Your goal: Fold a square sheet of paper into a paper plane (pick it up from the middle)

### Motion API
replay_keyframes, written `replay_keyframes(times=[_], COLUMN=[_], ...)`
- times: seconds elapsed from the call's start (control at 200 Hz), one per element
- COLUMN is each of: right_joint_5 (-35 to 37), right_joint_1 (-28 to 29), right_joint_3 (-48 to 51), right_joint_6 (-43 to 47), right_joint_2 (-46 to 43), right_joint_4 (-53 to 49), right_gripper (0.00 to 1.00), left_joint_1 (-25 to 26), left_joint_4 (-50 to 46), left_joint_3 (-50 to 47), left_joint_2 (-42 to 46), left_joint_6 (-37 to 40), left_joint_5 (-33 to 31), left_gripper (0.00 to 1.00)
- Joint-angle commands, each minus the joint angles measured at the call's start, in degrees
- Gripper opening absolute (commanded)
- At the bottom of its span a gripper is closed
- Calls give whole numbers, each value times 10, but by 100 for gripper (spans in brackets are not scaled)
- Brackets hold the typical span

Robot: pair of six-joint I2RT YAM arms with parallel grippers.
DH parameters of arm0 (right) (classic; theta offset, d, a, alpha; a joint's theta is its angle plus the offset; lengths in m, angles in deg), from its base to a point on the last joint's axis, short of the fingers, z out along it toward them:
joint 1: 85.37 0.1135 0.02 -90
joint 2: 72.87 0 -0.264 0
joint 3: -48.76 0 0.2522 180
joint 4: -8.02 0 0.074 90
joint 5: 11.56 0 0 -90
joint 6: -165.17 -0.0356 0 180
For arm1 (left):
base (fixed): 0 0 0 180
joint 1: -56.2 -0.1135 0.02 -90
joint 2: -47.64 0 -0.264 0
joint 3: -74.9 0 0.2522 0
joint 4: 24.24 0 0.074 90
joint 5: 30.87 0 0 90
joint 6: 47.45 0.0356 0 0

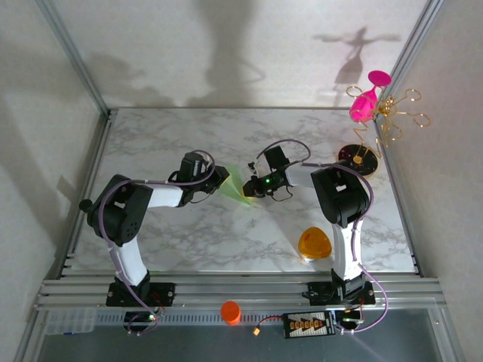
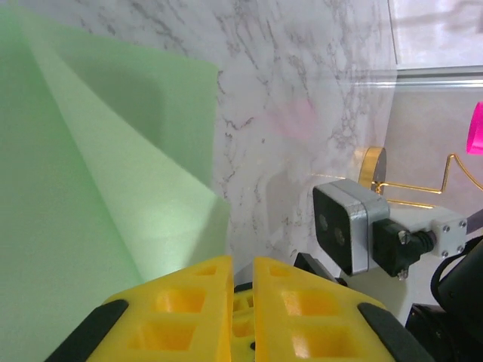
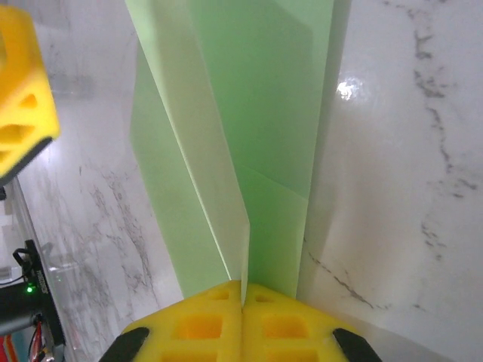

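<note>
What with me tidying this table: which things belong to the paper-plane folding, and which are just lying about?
Job in hand:
- part-folded green paper
- left claw
- right claw, shut on that paper

Lying about:
- orange rounded-triangle object
- pink glass
- gold wire stand
- small orange cylinder

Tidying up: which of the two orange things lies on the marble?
The orange rounded triangle, on the marble at near right; the small orange cylinder stands off it, by the front rails.
</note>
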Motion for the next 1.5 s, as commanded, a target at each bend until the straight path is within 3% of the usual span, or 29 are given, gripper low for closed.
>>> replay_keyframes(times=[0.0,0.776,1.497], right_joint_5=[95,81,87], right_joint_1=[2,1,-2], right_joint_3=[30,39,78], right_joint_6=[5,21,28], right_joint_2=[68,60,58], right_joint_4=[-12,4,53], right_gripper=[6,17,7], left_joint_1=[7,35,32], left_joint_4=[36,7,35], left_joint_3=[-14,63,42], left_joint_2=[-1,-82,-41], left_joint_6=[-9,20,14], left_joint_5=[16,49,53], left_gripper=[15,13,14])
